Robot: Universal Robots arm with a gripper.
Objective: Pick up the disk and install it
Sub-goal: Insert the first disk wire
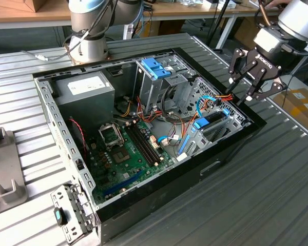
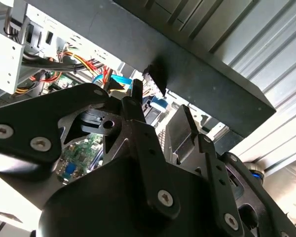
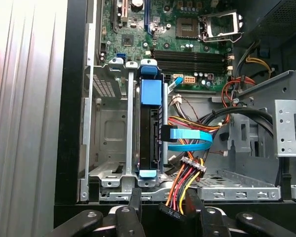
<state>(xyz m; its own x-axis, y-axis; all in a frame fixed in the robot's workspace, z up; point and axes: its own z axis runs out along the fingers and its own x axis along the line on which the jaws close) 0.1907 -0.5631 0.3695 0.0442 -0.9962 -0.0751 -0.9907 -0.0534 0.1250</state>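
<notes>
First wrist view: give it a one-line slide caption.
Open gripper at the edge of the case faces the blue-railed disk sitting in the drive cage.

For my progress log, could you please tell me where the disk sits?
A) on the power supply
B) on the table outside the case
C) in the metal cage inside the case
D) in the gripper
C: the disk stands on edge in the metal cage, while the gripper hangs open and empty.

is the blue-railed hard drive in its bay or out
In: in the first wrist view the hard drive framed by blue plastic rails stands on edge in a slot of the grey metal cage.
</notes>
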